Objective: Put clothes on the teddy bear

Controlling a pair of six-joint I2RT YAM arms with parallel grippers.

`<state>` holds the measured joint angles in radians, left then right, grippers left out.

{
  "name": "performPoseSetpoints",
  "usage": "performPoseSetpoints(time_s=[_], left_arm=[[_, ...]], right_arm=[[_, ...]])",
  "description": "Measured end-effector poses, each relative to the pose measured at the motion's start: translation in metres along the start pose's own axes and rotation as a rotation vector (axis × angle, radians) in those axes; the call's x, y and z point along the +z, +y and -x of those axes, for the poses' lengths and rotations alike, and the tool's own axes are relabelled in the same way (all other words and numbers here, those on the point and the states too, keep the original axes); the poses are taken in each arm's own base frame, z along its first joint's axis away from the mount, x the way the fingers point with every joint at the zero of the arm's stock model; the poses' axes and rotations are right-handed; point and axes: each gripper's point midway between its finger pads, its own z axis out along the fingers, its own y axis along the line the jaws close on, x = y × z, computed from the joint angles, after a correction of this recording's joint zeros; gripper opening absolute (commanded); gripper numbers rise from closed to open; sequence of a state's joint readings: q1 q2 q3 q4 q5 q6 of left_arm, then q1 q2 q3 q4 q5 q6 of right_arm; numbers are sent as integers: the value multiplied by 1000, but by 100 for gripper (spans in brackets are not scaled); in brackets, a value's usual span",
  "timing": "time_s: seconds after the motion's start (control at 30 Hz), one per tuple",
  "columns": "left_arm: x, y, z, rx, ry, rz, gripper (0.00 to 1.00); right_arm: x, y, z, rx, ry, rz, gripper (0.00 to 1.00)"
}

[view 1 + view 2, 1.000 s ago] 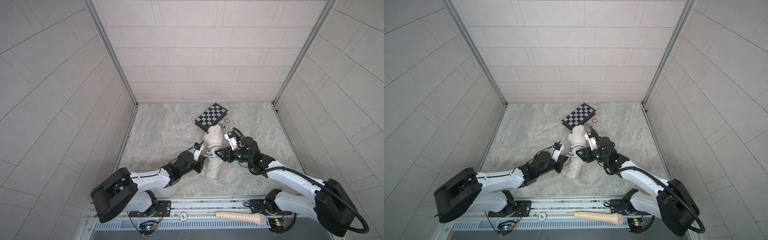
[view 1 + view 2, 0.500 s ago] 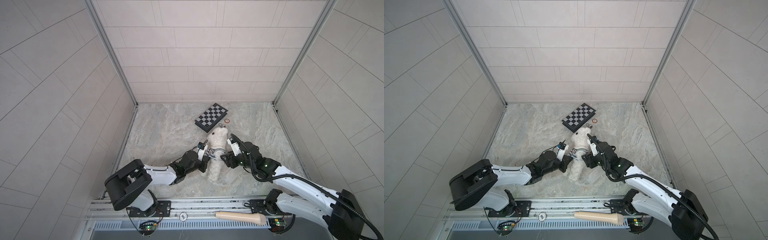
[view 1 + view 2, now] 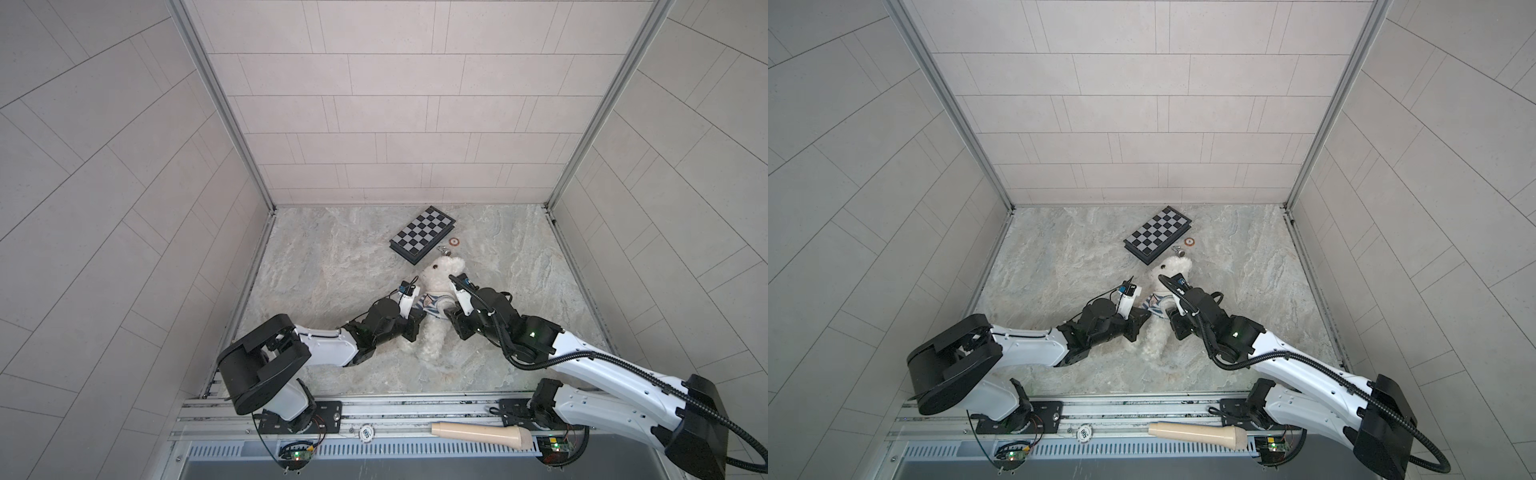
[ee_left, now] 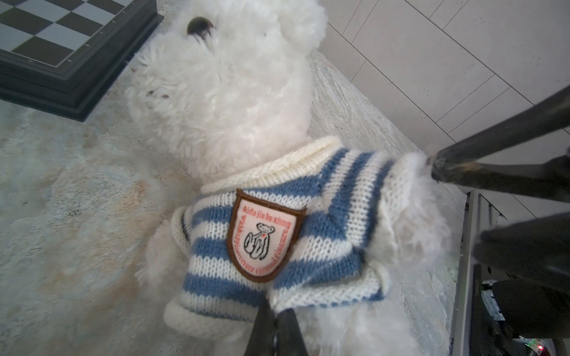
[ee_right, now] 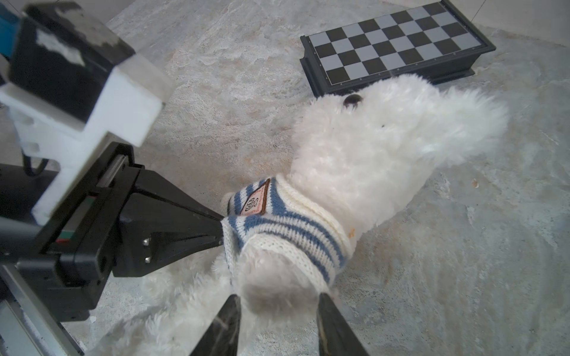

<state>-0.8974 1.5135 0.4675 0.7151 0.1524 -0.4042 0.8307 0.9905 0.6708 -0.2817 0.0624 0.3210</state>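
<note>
My left gripper [image 4: 274, 312] is pinched tight on the lower hem of the striped shirt [image 4: 333, 234]; my right gripper [image 5: 277, 297] has its jaws apart on either side of the sleeved arm, one fingertip brushing the fur. The shirt sits on the chest of the teddy bear [image 3: 438, 272], collar at the neck. The bear lies on the marble tabletop [image 3: 332, 266] between my two arms, head just beside the chessboard [image 3: 422, 235].
</note>
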Motion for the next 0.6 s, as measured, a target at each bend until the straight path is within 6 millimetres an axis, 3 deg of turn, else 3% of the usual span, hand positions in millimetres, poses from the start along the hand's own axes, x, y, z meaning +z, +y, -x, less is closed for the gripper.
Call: performPoseSetpoints(time_s=[0.6], left_arm=[[2, -2, 3, 2, -9, -8, 0]], right_arm=[[18, 1, -12, -65, 72, -33, 37]])
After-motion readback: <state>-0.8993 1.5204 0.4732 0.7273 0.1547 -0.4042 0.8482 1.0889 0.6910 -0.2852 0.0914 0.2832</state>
